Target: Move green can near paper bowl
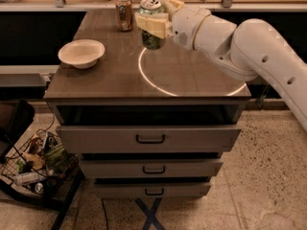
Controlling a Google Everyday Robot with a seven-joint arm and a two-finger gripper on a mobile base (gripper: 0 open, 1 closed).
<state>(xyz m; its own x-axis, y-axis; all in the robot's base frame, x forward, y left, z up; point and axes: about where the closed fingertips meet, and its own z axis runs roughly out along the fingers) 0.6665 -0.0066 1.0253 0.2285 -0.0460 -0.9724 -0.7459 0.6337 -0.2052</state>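
Observation:
The green can (152, 37) has a green and white label and a silver top. My gripper (154, 23) is shut on it and holds it upright above the middle of the dark tabletop (120, 75), at the left edge of a bright ring of light (144, 75). The paper bowl (81, 52) is an off-white shallow bowl standing near the table's left edge, to the left of and below the can. My white arm reaches in from the right.
A brownish-orange can (124, 13) stands at the table's back edge, left of my gripper. The table has three drawers (149, 139) below. A wire basket of clutter (36, 169) sits on the floor at left. A counter runs behind.

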